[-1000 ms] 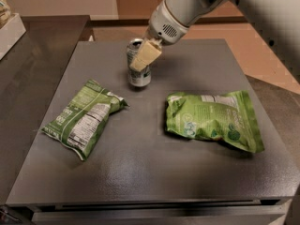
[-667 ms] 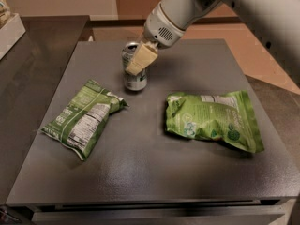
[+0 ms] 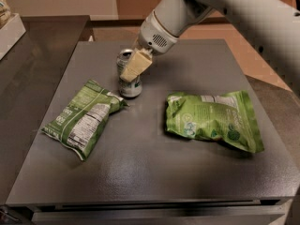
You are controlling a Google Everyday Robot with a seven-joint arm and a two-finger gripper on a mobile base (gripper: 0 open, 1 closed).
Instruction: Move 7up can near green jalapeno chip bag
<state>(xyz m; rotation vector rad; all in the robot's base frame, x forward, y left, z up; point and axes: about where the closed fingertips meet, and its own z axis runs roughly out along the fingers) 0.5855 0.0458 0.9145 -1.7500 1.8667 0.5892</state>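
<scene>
— What takes up the desk (image 3: 154,186)?
— The white arm (image 3: 234,8) comes in from the upper right. A wide lime-green bag (image 3: 213,121) lies on the right, well apart from the rest. A darker green chip bag (image 3: 82,118) lies on the left, label side up.
— And the soda can (image 3: 132,87)?
— It is upright, just beside the darker bag's top corner, with nothing between them. The gripper (image 3: 129,71) is on it, jaws opening around it. One pale finger (image 3: 136,64) crosses its front and the other is hidden behind.

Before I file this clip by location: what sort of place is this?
Likely a kitchen or break-room counter: dark countertop, green jalapeno chip bag, lime-green bag, and the hand releasing a 7up can.
</scene>
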